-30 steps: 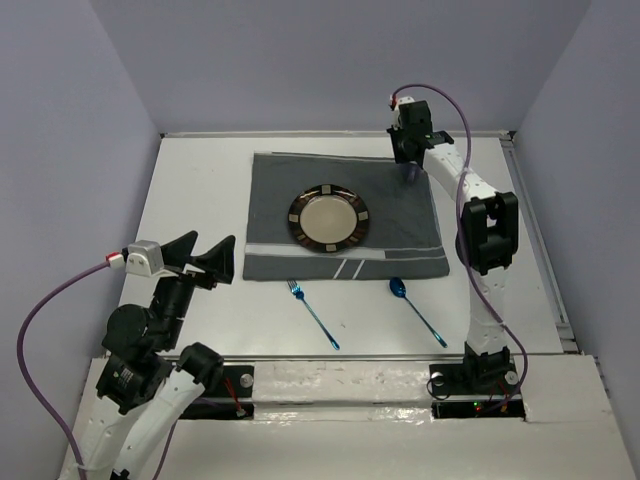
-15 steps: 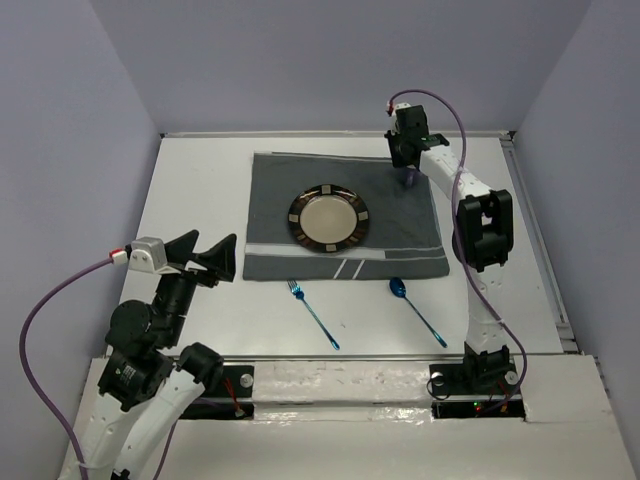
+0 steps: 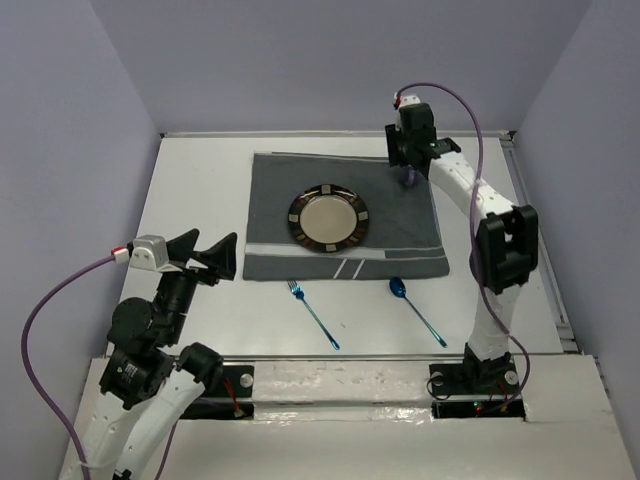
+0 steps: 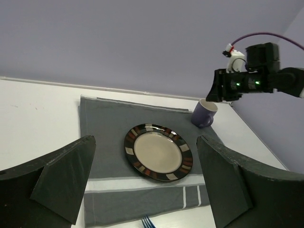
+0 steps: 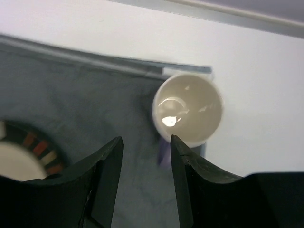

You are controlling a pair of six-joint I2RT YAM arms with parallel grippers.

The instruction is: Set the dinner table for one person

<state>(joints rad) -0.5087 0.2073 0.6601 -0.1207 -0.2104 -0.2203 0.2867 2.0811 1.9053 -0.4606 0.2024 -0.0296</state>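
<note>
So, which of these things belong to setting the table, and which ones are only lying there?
Belong to the job:
dinner table
placemat
plate
mug
fork
spoon

Not part of it:
purple cables on the arms

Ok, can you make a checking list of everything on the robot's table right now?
Surface: matte white tabletop, with a dark grey striped cloth placemat lying flat.
Job's things: round dark-rimmed plate on the placemat; purple mug upright at its far right corner; blue fork and blue spoon on the tabletop, just near of the placemat.
Clutter: nothing seen.
Grippers: left gripper open and empty; right gripper open above the mug, not gripping it.
Cables: purple cable looping from each wrist.
Surroundings: plain lavender walls.
</note>
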